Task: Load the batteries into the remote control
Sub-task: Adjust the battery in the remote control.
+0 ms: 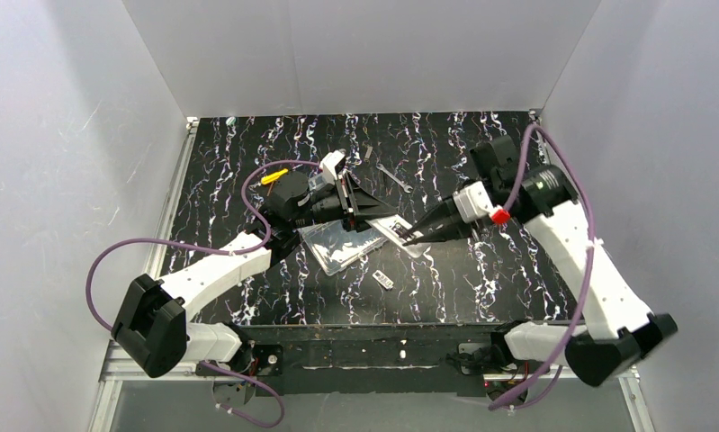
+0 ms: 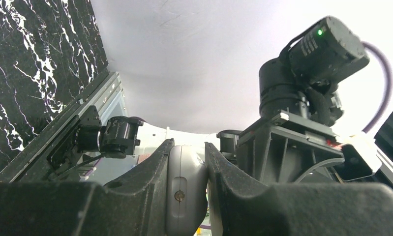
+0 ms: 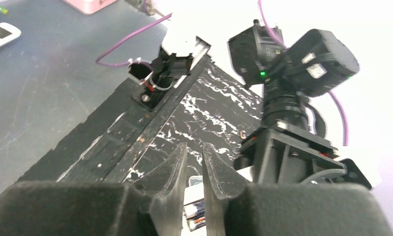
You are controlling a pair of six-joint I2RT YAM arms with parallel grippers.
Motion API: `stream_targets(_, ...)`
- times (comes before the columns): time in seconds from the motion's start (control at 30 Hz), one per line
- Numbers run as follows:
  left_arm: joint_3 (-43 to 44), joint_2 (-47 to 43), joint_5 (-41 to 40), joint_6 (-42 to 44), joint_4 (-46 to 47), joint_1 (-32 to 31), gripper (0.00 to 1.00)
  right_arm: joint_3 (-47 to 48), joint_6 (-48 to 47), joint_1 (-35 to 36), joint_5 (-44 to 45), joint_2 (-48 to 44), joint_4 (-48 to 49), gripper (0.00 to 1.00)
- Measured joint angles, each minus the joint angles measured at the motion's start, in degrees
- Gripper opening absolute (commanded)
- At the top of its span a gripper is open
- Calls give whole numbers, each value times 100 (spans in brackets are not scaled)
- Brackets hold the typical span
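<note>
Left pincer (image 2: 189, 147) pinches the remote control (image 2: 184, 189) well inside the table (image 1: 220, 180) edges; right pincer (image 3: 195, 147): cannot tell.

No lettering can be read in any view. In the left wrist view, the black motor housing (image 2: 327, 46) carries a pale printed label whose characters are too blurred to read, and a green indicator light glows beside it. In the right wrist view, another black motor (image 3: 322, 61) bears two small white stickers with print too small to make out, and a green light glows nearby. The remote control (image 2: 184, 187), gripped in the left claw (image 2: 189, 142), shows only a screw head. The batteries (image 3: 195, 214) show coloured bands, but the brand is unreadable.
</note>
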Motion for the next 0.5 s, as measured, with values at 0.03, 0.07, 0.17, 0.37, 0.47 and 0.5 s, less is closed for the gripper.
stream_targets(0.03, 0, 0, 0, 0, 0, 0, 0, -271, 361, -2, 7, -229, 437, 29)
stream_targets(0.07, 0, 0, 0, 2, 0, 0, 0, -592, 774, -7, 44, -472, 949, 31)
stream_targets(0.17, 0, 0, 0, 9, -17, 0, 0, -1799, 2308, -11, 446, -1250, 2868, 35)
stream_targets(0.37, -59, 0, -247, 247, -396, 50, 0, -3897, 5748, 2, 2437, -2522, 6629, 38)
stream_targets(0.47, -59, -4, -197, 299, -525, 20, 0, -3917, 6887, -11, 3713, -2658, 7455, 39)
stream_targets(0.5, -59, -9, -181, 321, -562, 4, 0, -3866, 7257, -13, 4135, -2688, 7532, 39)
